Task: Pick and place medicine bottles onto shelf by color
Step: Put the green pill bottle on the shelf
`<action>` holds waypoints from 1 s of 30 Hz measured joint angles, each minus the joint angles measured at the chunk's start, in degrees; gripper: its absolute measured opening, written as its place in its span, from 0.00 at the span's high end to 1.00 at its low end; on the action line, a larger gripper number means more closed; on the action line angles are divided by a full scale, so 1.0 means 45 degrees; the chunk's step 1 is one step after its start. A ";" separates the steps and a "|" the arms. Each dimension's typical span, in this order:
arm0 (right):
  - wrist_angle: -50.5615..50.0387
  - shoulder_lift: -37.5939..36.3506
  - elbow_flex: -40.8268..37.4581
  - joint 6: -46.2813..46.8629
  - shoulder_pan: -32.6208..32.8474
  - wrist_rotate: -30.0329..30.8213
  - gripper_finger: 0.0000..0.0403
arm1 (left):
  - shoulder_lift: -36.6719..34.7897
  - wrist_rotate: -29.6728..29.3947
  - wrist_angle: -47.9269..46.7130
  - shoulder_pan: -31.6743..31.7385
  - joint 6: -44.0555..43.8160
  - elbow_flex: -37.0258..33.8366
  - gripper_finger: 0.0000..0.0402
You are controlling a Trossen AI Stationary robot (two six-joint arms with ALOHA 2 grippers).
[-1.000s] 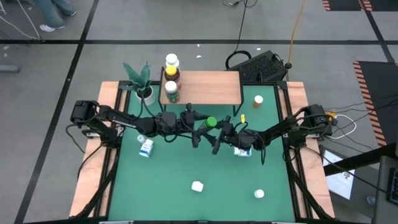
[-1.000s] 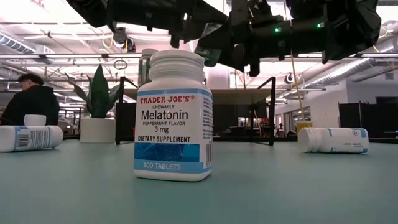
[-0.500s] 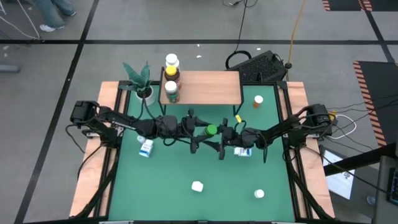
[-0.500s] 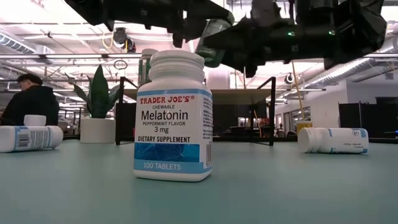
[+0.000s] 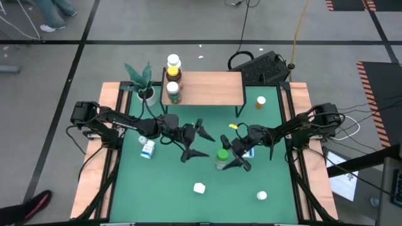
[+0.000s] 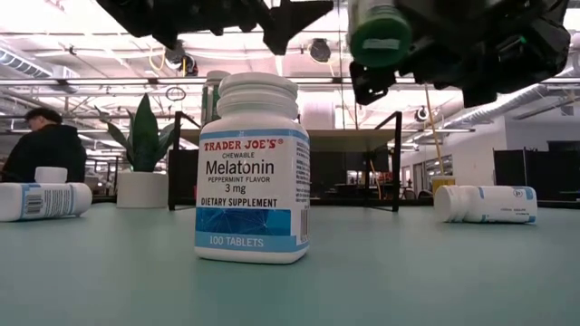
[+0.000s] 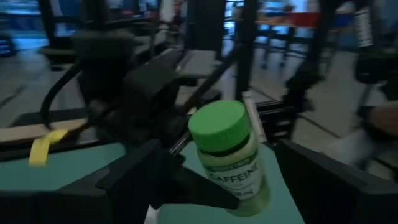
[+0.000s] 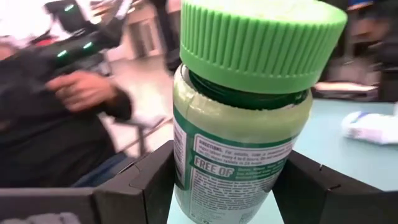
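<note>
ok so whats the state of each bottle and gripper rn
green bottle: held in air, cap on
right gripper: shut on green bottle
left gripper: open, empty
three bottles on shelf: upright
melatonin bottle: upright
blue-labelled bottle: lying on side

Three bottles (image 5: 173,85) on shelf (image 5: 210,88)

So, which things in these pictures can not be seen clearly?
- Green bottle: its base is cut off by the right wrist view's edge, between the right claw fingers.
- Bottles on the shelf: their labels are too small to read in the high view.
- Left claw: open, holding nothing; it is mostly cropped in the low view.
</note>
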 joint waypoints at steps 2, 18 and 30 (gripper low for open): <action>0.0055 0.0196 0.0215 -0.0164 -0.0003 -0.0393 0.47 | 0.0011 0.0694 0.0216 0.0002 0.0028 0.0005 0.19; -0.1637 0.0969 0.1053 -0.0961 0.0065 -0.0076 0.47 | 0.1234 0.1159 -0.2493 -0.0247 0.0810 0.1651 0.20; -0.2456 0.0969 0.1051 -0.1720 0.0085 0.1656 0.47 | 0.1236 0.0746 -0.2635 -0.0106 -0.0265 0.1651 0.33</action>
